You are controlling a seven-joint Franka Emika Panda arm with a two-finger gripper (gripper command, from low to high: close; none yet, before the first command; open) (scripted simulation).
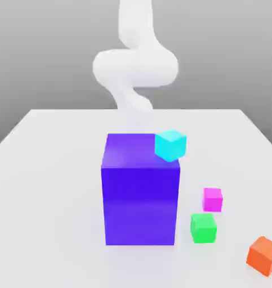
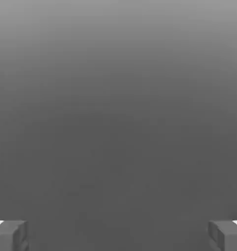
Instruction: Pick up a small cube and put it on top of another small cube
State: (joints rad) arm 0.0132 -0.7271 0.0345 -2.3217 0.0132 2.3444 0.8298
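White tabletop carries big purple-blue block near middle. On exterior view's right of block: pink cube, green cube just in front of it, orange cube farther right, near front edge.

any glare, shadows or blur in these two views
Exterior view: the white arm looks soft and blurred, the big purple-blue block reflects faintly in the glossy white table. Hand view: smooth grey gradient, the open tool's fingertips slightly soft.

Gripper standing wide open; two grey fingertips showing far apart; nothing lying between them; plain grey surface spreading ahead of fingertips
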